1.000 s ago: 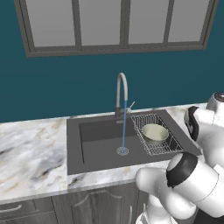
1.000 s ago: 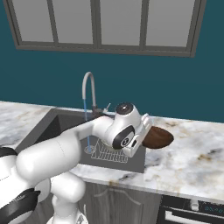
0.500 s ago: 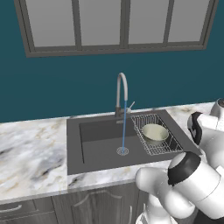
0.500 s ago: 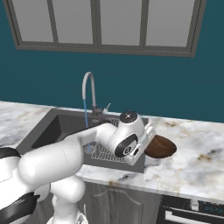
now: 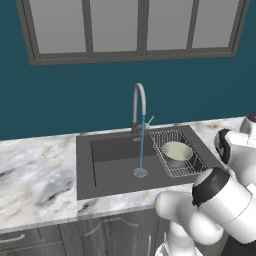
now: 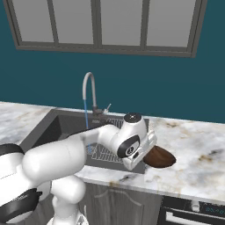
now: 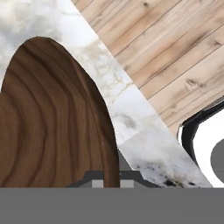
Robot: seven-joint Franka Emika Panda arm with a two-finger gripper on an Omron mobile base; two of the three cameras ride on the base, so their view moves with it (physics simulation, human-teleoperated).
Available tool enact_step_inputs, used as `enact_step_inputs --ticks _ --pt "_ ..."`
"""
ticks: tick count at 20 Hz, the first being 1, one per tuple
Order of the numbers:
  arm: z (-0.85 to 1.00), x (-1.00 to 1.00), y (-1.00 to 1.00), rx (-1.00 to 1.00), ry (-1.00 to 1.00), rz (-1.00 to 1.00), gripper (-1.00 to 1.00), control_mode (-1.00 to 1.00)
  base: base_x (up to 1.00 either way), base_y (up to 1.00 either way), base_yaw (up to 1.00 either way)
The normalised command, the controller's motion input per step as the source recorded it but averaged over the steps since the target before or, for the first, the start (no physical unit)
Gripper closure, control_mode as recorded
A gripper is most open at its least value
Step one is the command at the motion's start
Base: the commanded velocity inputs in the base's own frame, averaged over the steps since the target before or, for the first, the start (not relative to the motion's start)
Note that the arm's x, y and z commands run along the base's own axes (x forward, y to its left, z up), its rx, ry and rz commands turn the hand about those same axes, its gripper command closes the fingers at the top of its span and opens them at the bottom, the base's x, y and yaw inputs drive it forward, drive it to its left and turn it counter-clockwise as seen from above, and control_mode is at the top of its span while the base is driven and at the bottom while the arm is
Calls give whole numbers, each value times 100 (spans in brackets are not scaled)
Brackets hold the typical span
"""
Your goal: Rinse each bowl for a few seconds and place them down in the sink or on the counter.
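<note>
- You see the brown bowl [image 6: 159, 157] just at the gripper [image 6: 147, 151], to the right of the sink [image 6: 52, 127], over the counter [image 6: 193, 149].
- In the hand view the brown bowl [image 7: 52, 122] is very close and fills the left side, with its wood grain clear; the counter [image 7: 144, 148] lies under it.
- You can tell from these views that the fingers are clamped on the bowl; its rim is between the tips.
- The cream bowl [image 5: 176, 152] sits in the wire rack [image 5: 192, 165], in the right part of the sink [image 5: 110, 170].
- Water [image 5: 142, 145] runs from the faucet [image 5: 138, 105] to the drain [image 5: 140, 173], well apart from the gripper.
</note>
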Motion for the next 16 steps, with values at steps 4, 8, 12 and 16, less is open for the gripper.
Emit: enact_step_inputs --ticks 4,8,12,16 --pt "-25 -3 -9 10 14 -4 100 -100 0 0 0" --pt "-43 0 -26 11 13 -1 100 -100 0 0 0" --pt "-52 0 -35 10 10 0 100 -100 0 0 0" --pt "-53 0 -30 8 6 0 100 -100 0 0 0"
